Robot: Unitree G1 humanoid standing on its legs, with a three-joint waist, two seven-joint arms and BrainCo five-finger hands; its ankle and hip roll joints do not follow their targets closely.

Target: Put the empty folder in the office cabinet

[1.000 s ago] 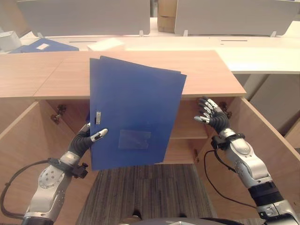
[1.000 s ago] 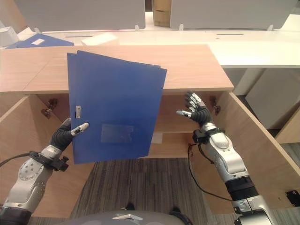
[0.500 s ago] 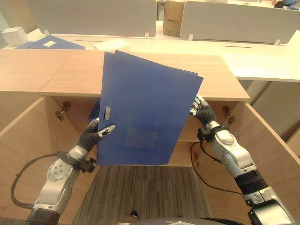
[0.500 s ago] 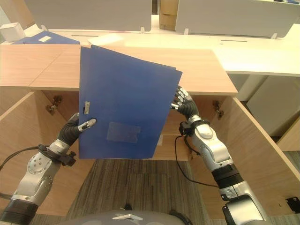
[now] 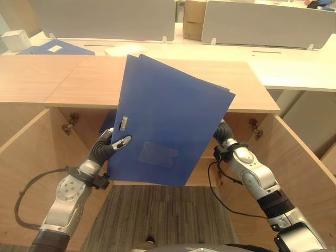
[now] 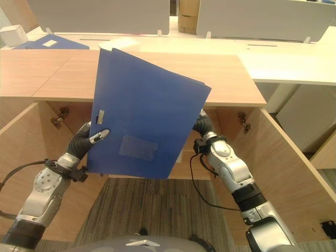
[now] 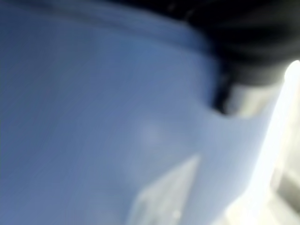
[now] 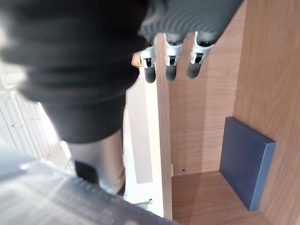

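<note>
I hold a large blue folder (image 5: 170, 123) upright and tilted in front of the open wooden cabinet (image 5: 79, 86). My left hand (image 5: 106, 150) grips its lower left edge, with the thumb pressed on the front cover and the fingers behind it. In the left wrist view the blue cover (image 7: 93, 117) is very close. My right hand (image 6: 202, 125) is behind the folder's right edge, just inside the cabinet opening. In its wrist view its fingers (image 8: 171, 65) stretch out towards the cabinet's inner wall, holding nothing.
Both cabinet doors stand open, the left door (image 5: 23, 163) and the right door (image 5: 302, 163). Inside is a dark blue box (image 8: 246, 164). On the desk behind lie another blue folder (image 5: 50, 49), a white box (image 5: 16, 39) and papers (image 5: 123, 49).
The folder has tilted further clockwise and shifted right towards the cabinet. My right hand has moved left, going from clear of the folder to behind its right edge.
</note>
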